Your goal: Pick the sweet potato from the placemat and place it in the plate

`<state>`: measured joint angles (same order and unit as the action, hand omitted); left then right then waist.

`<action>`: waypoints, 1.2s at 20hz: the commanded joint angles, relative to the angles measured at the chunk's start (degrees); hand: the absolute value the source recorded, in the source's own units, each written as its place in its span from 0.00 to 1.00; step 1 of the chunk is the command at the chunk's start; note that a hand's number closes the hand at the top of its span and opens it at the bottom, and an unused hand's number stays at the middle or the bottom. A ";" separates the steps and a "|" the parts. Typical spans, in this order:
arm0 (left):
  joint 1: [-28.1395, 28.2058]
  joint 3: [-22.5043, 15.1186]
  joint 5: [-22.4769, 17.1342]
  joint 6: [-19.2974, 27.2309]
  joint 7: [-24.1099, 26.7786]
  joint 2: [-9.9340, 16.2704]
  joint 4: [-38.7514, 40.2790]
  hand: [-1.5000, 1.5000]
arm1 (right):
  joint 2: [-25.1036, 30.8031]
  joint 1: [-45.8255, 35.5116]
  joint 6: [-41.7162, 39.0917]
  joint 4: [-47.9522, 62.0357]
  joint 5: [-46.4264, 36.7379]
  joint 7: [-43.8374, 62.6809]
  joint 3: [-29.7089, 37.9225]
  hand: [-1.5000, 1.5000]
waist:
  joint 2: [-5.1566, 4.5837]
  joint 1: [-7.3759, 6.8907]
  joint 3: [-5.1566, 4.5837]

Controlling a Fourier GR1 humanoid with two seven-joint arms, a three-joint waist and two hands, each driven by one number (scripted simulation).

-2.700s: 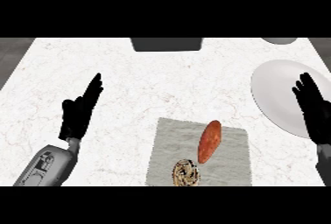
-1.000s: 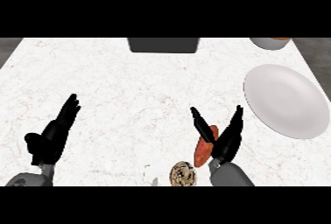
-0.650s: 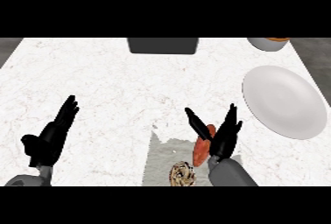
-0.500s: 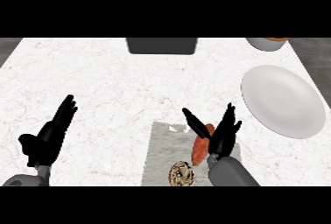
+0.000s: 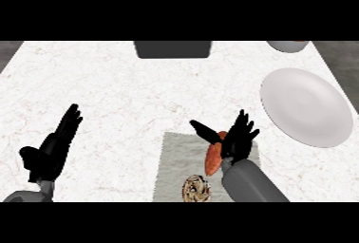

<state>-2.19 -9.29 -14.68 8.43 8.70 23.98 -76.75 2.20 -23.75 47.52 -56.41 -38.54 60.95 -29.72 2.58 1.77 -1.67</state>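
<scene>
An orange sweet potato (image 5: 212, 158) lies on the grey placemat (image 5: 177, 161) near the view's lower middle. My right hand (image 5: 236, 140) is right over its upper end, fingers straight and spread, thumb reaching left across the potato's tip. The hand and forearm hide the potato's right side. A white plate (image 5: 306, 106) lies to the upper right, apart from the hand. My left hand (image 5: 51, 151) rests open at the lower left, fingers up.
A brown patterned round object (image 5: 197, 189) lies on the placemat's near edge, just below the potato. A dark grey box (image 5: 172, 49) stands at the counter's far edge. A grey bowl (image 5: 286, 45) shows at the top right.
My right hand came from beside the plate to the placemat and now sits over the sweet potato, having edged slightly left and forward over the last second. The left hand dropped toward the lower left.
</scene>
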 commanded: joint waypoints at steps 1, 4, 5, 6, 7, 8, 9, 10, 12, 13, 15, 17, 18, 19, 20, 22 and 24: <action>-0.23 0.51 -0.40 0.02 0.57 -0.86 0.99 0.50 | -1.66 -0.12 -7.89 -1.17 -2.65 14.27 -0.40 0.00 | -1.44 0.77 1.23; -1.14 0.93 -0.46 -0.42 -0.27 -0.36 0.94 0.50 | -1.81 -0.62 -10.96 -3.72 -5.98 19.50 0.25 0.00 | -1.72 0.42 1.39; 0.10 1.54 -0.57 -1.54 0.89 1.02 0.37 0.50 | -1.71 0.22 -13.13 -5.36 -6.66 20.44 -0.26 0.00 | -1.61 0.12 1.41; 0.49 0.94 -0.89 -1.26 -0.69 0.42 -0.77 0.50 | -2.11 1.86 -13.29 -7.90 -8.16 21.98 -0.94 0.00 | -1.35 0.51 1.42; 1.42 1.37 -0.70 -1.38 1.86 0.03 0.18 0.50 | -1.78 2.75 -14.81 -7.55 -8.82 22.37 -0.75 0.00 | -1.64 0.10 1.42; 0.94 0.57 -0.09 -1.53 1.36 -0.20 0.76 0.50 | -2.12 1.79 -15.48 -7.44 -9.40 24.16 -1.28 0.00 | -1.79 -0.17 1.42; -1.10 1.45 -0.29 -1.11 0.58 0.03 0.74 0.50 | -2.13 1.88 -17.43 -7.75 -10.27 24.20 0.48 0.00 | -1.85 0.27 1.44; -0.24 0.81 -0.09 -1.19 -0.61 0.49 -1.35 0.50 | -2.13 3.47 -17.10 -9.22 -11.12 24.24 0.08 0.00 | -1.67 -0.05 1.49; -0.88 0.86 0.16 -1.98 0.84 -0.16 1.27 0.50 | -1.12 4.56 -19.00 -10.95 -11.45 24.29 1.99 0.00 | -2.05 0.10 1.50; -2.25 -0.22 1.45 1.12 0.09 -2.93 1.57 0.50 | -2.14 5.22 -18.83 -10.91 -13.04 24.31 1.93 0.00 | -2.10 0.24 1.51; -0.02 0.50 0.68 -1.25 1.81 -1.54 1.62 0.50 | -2.05 3.83 -22.28 -12.73 -13.12 24.32 4.99 0.00 | -2.13 -0.40 1.49; -1.48 1.24 0.98 -2.40 3.47 -1.20 3.93 0.50 | -2.17 8.58 -18.51 -17.08 -10.25 24.34 -1.15 1.00 | -2.28 -0.91 1.54; -0.76 2.60 -0.78 -4.35 1.05 1.25 1.68 0.50 | -1.91 9.10 -23.01 -16.76 -10.11 20.20 2.62 1.00 | -2.30 -1.11 1.61; -2.18 1.13 0.80 -3.32 2.38 -1.38 4.50 0.50 | -2.15 7.41 -22.77 -15.26 -10.49 20.51 1.45 1.00 | -2.53 -1.23 1.60; -1.82 2.17 0.01 -3.93 -0.25 0.99 0.63 0.50 | -2.14 6.86 -22.47 -15.95 -11.16 21.64 0.59 1.00 | -2.40 -1.80 1.64; -2.43 0.80 1.84 -2.22 1.58 -2.07 2.83 0.50 | -2.12 7.11 -23.17 -19.30 -13.18 24.02 -0.06 1.00 | -2.41 -1.43 1.60; -2.46 0.70 2.23 -1.36 -0.41 -1.92 0.89 0.50 | -2.12 7.97 -23.30 -18.03 -11.72 20.61 1.81 1.00 | -2.48 -1.66 1.65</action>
<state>-3.65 -8.01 -13.66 5.94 9.46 23.05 -75.33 1.70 -15.38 29.08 -74.01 -51.65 71.22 -27.91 0.90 0.55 -0.70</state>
